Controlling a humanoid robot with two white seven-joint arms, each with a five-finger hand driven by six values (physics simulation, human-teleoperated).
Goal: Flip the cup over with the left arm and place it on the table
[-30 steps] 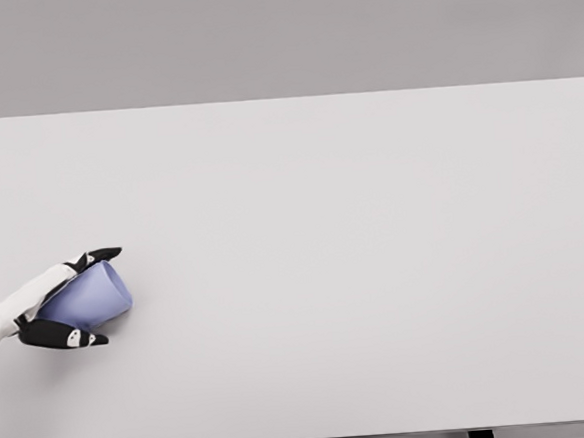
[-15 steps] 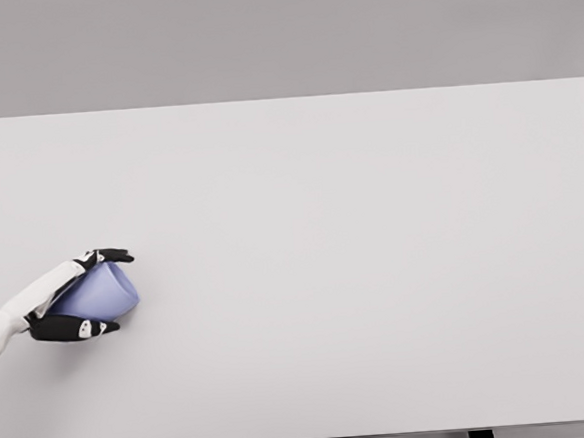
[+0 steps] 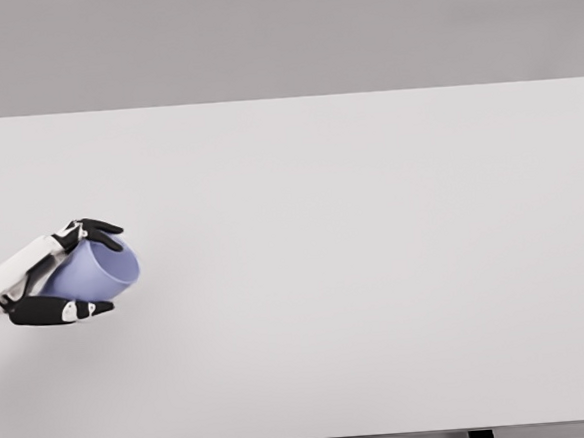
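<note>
A light blue cup is held tilted above the left part of the white table, its open mouth turned right and a little upward. My left hand is shut on it, with black fingers over the top and the thumb under it. The white left forearm comes in from the left edge. No right arm shows in the head view.
The table's front edge runs along the bottom of the picture, with two dark legs showing below it. A grey wall stands behind the far edge.
My left hand has lifted slightly and rolled the cup, so its mouth now faces right and upward and its inside shows.
</note>
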